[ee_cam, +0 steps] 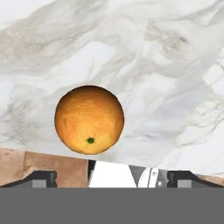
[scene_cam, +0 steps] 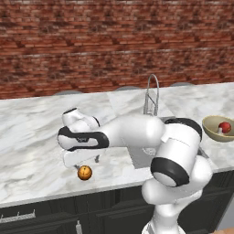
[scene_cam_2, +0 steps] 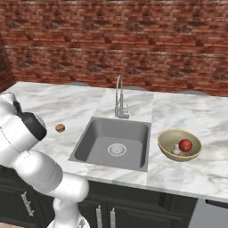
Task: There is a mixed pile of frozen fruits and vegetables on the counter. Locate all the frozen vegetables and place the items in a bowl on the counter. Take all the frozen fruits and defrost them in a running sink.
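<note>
While the gripper (ee_cam: 112,177) hangs over the counter (scene_cam: 32,132) with its jaws spread as wide as they go and nothing between them, the larger orange ball (ee_cam: 89,119) lies on the marble just beyond the 2 fingertips (ee_cam: 41,178), a small dark green spot on its skin. From the left base view that orange ball sits near the counter's front edge, left of the sink (scene_cam_2: 113,141), just below the hand. Further back on the marble, left of the basin and well apart from the big one, rests the small brownish-orange ball (scene_cam_2: 60,128). On the right of the sink stands the bowl (scene_cam_2: 165,149), and inside it the red ball (scene_cam_2: 185,145) lies touching the pale mushroom (scene_cam_2: 177,149). Behind the basin the chrome faucet (scene_cam_2: 119,100) rises against the brick wall (scene_cam_2: 133,40).
</note>
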